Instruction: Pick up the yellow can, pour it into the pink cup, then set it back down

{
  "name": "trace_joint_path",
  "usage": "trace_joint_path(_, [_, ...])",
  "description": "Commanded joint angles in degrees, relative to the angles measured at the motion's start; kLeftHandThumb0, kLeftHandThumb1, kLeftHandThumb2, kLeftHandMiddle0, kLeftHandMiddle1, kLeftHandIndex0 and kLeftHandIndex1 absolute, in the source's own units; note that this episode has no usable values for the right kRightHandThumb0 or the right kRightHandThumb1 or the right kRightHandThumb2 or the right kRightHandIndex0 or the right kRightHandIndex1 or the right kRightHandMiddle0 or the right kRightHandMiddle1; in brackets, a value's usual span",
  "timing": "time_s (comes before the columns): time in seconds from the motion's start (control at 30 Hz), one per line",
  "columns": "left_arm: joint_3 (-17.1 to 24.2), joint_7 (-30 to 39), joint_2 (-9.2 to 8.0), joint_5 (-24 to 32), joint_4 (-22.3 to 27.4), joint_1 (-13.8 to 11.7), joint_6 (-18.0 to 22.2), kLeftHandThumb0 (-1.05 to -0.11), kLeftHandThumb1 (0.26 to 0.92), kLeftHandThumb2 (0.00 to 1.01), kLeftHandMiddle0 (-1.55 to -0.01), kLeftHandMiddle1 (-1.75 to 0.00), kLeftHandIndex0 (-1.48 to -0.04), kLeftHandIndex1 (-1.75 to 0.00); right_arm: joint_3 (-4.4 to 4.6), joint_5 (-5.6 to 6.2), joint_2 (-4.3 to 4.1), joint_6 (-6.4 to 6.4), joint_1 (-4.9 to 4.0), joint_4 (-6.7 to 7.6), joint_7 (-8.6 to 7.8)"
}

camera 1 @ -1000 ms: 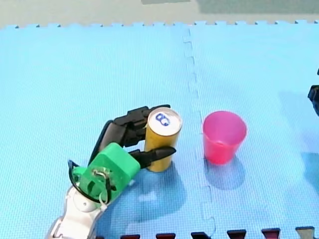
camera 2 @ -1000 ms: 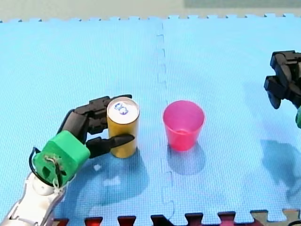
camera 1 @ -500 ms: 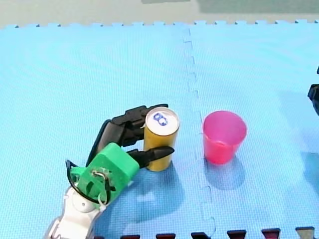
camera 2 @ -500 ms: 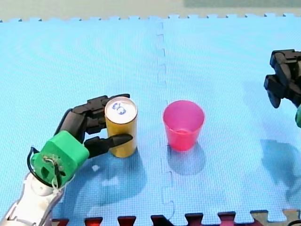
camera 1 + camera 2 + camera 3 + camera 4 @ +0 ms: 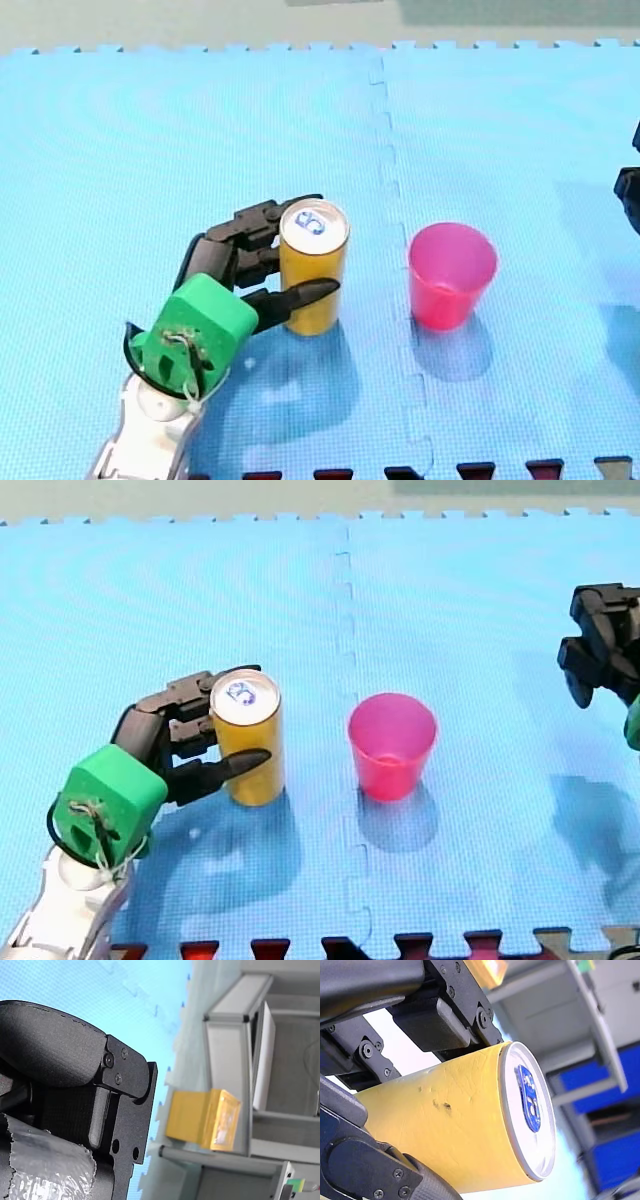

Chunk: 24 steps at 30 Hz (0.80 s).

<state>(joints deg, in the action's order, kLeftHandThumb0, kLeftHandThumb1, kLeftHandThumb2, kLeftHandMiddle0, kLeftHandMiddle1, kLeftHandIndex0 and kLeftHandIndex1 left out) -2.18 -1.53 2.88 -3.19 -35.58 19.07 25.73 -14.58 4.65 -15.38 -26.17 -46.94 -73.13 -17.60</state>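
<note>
A yellow can [image 5: 312, 275] with a silver top is held upright just above the blue foam mat [image 5: 200, 130], left of the pink cup [image 5: 451, 275]. My left hand [image 5: 305, 250] is shut on the can, with the black fingers [image 5: 255, 225] behind it and the thumb across its front. The second wrist view shows this grasp up close: the can [image 5: 445, 1130] lies between black fingers [image 5: 435, 1015]. The cup is upright, a short gap to the can's right. My right hand [image 5: 603, 645] hangs at the far right edge, well away from the cup.
A jigsaw seam [image 5: 392, 190] runs front to back through the mat, between can and cup. Dark and red tabs [image 5: 400, 945] line the mat's near edge. In the first wrist view, a yellow box [image 5: 202, 1120] sits by a metal frame [image 5: 232, 1060] beyond the mat.
My left hand has carried the yellow can a little to the left and farther from me, widening the gap to the cup. The cup and right hand have stayed put.
</note>
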Motion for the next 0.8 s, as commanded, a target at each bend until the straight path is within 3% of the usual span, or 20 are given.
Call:
trace_joint_path(0.0, [0.9, -0.7, 0.45, 0.8, 1.3, 0.8, -0.6, -0.363, 0.801, 0.0, -1.33, -0.03, -1.2, 0.0, -0.07, 0.08, -0.03, -0.09, -0.24, 0.0, 0.06])
trace_joint_path(0.23, [2.0, -3.4, 1.83, 0.7, 1.1, 2.7, -0.3, -0.354, 0.797, 0.0, -1.36, -0.03, -1.21, -0.01, -0.15, 0.13, 0.1, -0.29, -0.12, -0.04, -0.05])
trace_joint_path(0.6, [2.5, -5.3, 2.53, 0.4, 1.7, 5.3, -2.3, -0.346, 0.787, 0.0, -1.37, -0.02, -1.22, 0.0, -0.14, 0.01, 0.54, -0.9, 0.33, -0.12, 0.09])
trace_joint_path(0.77, [2.7, -9.1, 2.95, -1.4, -1.7, 8.0, -1.9, -0.341, 0.783, 0.0, -1.37, -0.01, -1.22, 0.0, -0.13, -0.06, 0.63, -1.03, 0.43, -0.12, 0.24])
